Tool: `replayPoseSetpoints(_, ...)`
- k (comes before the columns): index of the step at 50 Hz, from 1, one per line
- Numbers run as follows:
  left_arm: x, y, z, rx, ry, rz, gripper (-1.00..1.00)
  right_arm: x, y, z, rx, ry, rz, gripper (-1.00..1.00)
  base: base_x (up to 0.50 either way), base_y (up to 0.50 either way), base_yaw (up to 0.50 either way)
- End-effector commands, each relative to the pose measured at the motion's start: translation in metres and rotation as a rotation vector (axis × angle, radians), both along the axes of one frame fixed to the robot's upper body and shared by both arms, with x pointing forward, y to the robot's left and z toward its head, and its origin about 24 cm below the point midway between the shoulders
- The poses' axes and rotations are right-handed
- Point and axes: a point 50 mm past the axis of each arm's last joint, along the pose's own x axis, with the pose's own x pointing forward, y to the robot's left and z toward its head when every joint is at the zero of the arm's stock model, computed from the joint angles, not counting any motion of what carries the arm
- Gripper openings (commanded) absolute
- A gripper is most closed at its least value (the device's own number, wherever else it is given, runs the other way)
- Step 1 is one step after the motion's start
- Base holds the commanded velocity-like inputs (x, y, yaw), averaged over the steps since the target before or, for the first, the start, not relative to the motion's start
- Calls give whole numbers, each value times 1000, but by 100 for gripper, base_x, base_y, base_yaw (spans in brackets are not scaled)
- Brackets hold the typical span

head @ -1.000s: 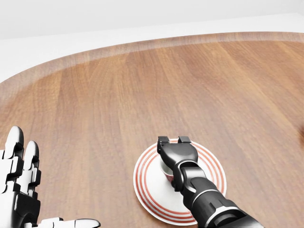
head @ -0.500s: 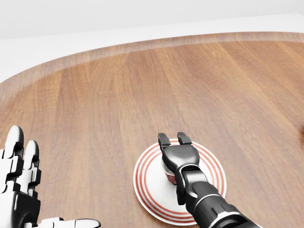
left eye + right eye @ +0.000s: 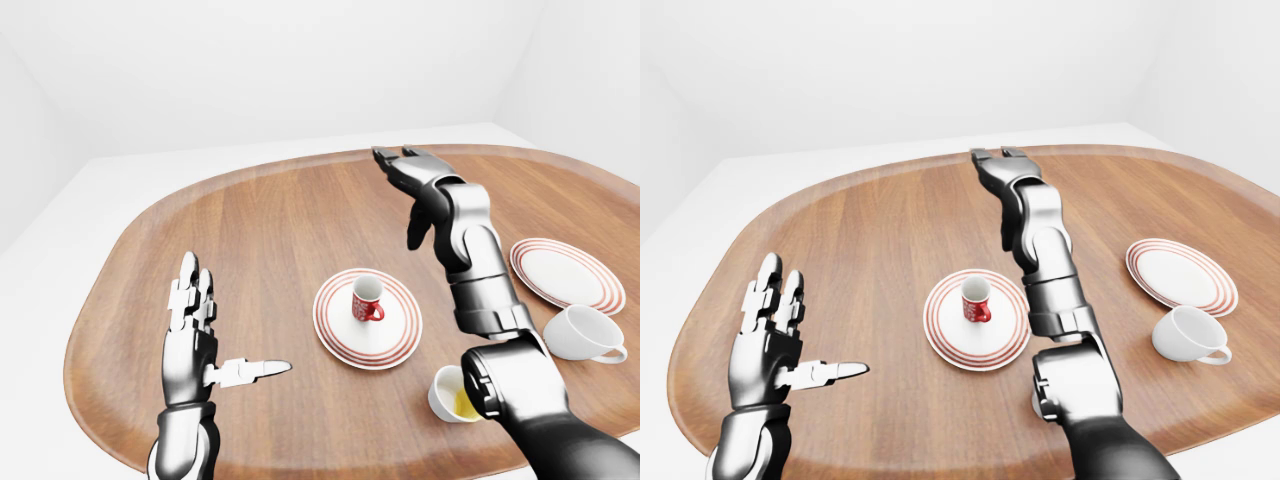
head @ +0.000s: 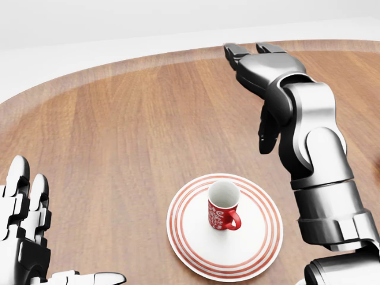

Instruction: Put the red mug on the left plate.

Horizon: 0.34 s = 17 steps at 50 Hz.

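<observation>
Silver left hand [image 3: 195,335] hovers near the oval wooden table's [image 3: 260,230] left edge, fingers spread wide, gripping nothing. The small red patterned mug [image 4: 221,212] stands upright on the red-ringed white left plate [image 4: 261,234] mid-table. Metallic right hand [image 4: 258,68] is raised above, fingers splayed, empty.

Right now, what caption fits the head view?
Red mug standing on the striped plate, right hand open above.
</observation>
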Motion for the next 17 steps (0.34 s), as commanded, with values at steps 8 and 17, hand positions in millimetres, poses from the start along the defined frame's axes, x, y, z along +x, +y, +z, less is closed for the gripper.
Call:
replayPoseSetpoints(8, -1, 0, -1, 3, 4, 2, 100, -55, -22, 90, -7, -424, -14, 100, 0, 0, 0)
replayPoseSetpoints(17, -1, 0, -1, 2, 7, 2, 100, -101, -50, 105, -16, -603, -49, 100, 0, 0, 0)
